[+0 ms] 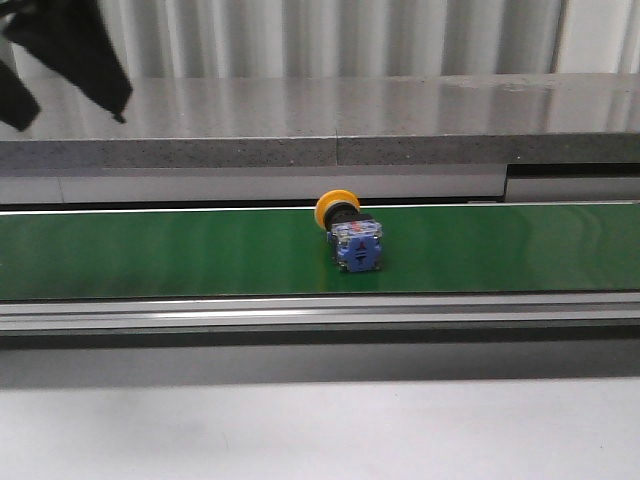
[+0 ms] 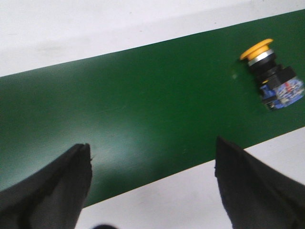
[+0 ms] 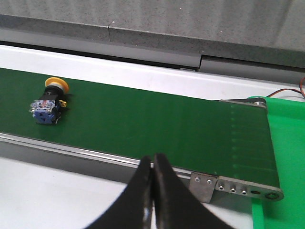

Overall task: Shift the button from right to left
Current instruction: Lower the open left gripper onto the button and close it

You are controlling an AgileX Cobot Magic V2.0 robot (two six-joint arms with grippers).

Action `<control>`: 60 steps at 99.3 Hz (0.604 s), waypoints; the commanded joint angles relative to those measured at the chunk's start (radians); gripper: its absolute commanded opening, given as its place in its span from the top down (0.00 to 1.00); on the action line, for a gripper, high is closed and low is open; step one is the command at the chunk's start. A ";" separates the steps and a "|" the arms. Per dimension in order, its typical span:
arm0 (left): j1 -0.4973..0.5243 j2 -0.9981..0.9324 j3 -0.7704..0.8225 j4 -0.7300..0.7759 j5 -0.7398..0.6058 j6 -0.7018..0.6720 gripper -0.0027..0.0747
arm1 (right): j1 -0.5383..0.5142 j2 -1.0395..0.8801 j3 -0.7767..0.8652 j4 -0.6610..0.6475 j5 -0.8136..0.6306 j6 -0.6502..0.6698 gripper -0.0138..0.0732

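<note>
The button (image 1: 350, 232) is lying on the green belt (image 1: 150, 250), well apart from my spread left hand (image 2: 152, 183) and my pressed-together right hand (image 3: 152, 179).

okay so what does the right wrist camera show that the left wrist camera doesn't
Only the right wrist view shows the belt's end roller with its metal bracket, the grey ledge behind, and the right gripper with jaws closed. Only the left wrist view shows the left gripper, jaws spread wide and empty. Both show the button lying on its side on the green belt.
</note>
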 commanded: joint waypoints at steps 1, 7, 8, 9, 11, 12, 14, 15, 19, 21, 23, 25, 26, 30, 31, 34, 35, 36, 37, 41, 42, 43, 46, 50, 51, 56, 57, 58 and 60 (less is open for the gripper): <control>-0.050 0.054 -0.099 -0.016 -0.007 -0.077 0.30 | 0.001 0.007 -0.024 0.009 -0.078 -0.007 0.92; -0.077 0.108 -0.155 -0.017 0.036 -0.093 0.30 | 0.001 0.007 -0.024 0.009 -0.078 -0.007 0.92; -0.084 0.122 -0.161 -0.020 0.042 -0.095 0.30 | 0.001 0.007 -0.024 0.009 -0.078 -0.007 0.92; -0.088 0.129 -0.174 -0.020 0.052 -0.101 0.30 | 0.001 0.007 -0.024 0.009 -0.078 -0.007 0.92; -0.098 0.150 -0.186 -0.020 0.061 -0.106 0.30 | 0.001 0.007 -0.024 0.009 -0.078 -0.007 0.92; -0.101 0.156 -0.198 -0.020 0.069 -0.108 0.30 | 0.001 0.007 -0.024 0.009 -0.078 -0.007 0.92; -0.111 0.176 -0.215 -0.020 0.080 -0.109 0.30 | 0.001 0.007 -0.024 0.009 -0.078 -0.007 0.92; -0.117 0.188 -0.221 -0.022 0.083 -0.109 0.30 | 0.001 0.007 -0.024 0.009 -0.078 -0.007 0.92; -0.133 0.220 -0.253 -0.024 0.098 -0.109 0.30 | 0.001 0.007 -0.024 0.009 -0.078 -0.007 0.92; -0.141 0.237 -0.268 -0.026 0.103 -0.109 0.30 | 0.001 0.007 -0.024 0.009 -0.078 -0.007 0.92; -0.149 0.254 -0.283 -0.028 0.106 -0.109 0.30 | 0.001 0.007 -0.024 0.009 -0.078 -0.007 0.92; -0.156 0.271 -0.292 -0.034 0.107 -0.109 0.30 | 0.001 0.007 -0.024 0.009 -0.078 -0.007 0.92; -0.159 0.276 -0.301 -0.037 0.107 -0.109 0.30 | 0.001 0.007 -0.024 0.009 -0.078 -0.007 0.92; -0.167 0.303 -0.324 -0.049 0.113 -0.109 0.30 | 0.001 0.007 -0.024 0.009 -0.078 -0.007 0.92; -0.173 0.318 -0.333 -0.057 0.115 -0.109 0.30 | 0.001 0.007 -0.024 0.009 -0.078 -0.007 0.92; -0.176 0.333 -0.349 -0.062 0.121 -0.109 0.30 | 0.001 0.007 -0.024 0.009 -0.078 -0.007 0.92; -0.178 0.343 -0.357 -0.064 0.124 -0.109 0.30 | 0.001 0.007 -0.024 0.009 -0.078 -0.007 0.92; -0.180 0.347 -0.357 -0.066 0.124 -0.109 0.30 | 0.001 0.007 -0.024 0.009 -0.078 -0.007 0.92; -0.181 0.357 -0.369 -0.067 0.131 -0.113 0.30 | 0.001 0.007 -0.024 0.009 -0.078 -0.007 0.92; -0.185 0.384 -0.388 -0.069 0.142 -0.124 0.30 | 0.001 0.007 -0.024 0.009 -0.078 -0.007 0.92; -0.186 0.389 -0.395 -0.069 0.147 -0.127 0.30 | 0.001 0.007 -0.024 0.009 -0.078 -0.007 0.92; -0.186 0.398 -0.399 -0.069 0.147 -0.129 0.30 | 0.001 0.007 -0.024 0.009 -0.078 -0.007 0.92; -0.186 0.414 -0.412 -0.073 0.155 -0.131 0.30 | 0.001 0.007 -0.024 0.009 -0.078 -0.007 0.92; -0.186 0.433 -0.426 -0.084 0.157 -0.131 0.30 | 0.001 0.007 -0.024 0.009 -0.078 -0.007 0.92; -0.186 0.440 -0.434 -0.089 0.157 -0.133 0.30 | 0.001 0.007 -0.024 0.009 -0.078 -0.007 0.92; -0.186 0.461 -0.449 -0.101 0.157 -0.136 0.30 | 0.001 0.007 -0.024 0.009 -0.078 -0.007 0.92; -0.186 0.467 -0.454 -0.108 0.157 -0.136 0.30 | 0.001 0.007 -0.024 0.009 -0.078 -0.007 0.92; -0.186 0.470 -0.458 -0.110 0.160 -0.136 0.30 | 0.001 0.007 -0.024 0.009 -0.078 -0.007 0.92; -0.186 0.475 -0.463 -0.114 0.159 -0.138 0.30 | 0.001 0.007 -0.024 0.009 -0.078 -0.007 0.92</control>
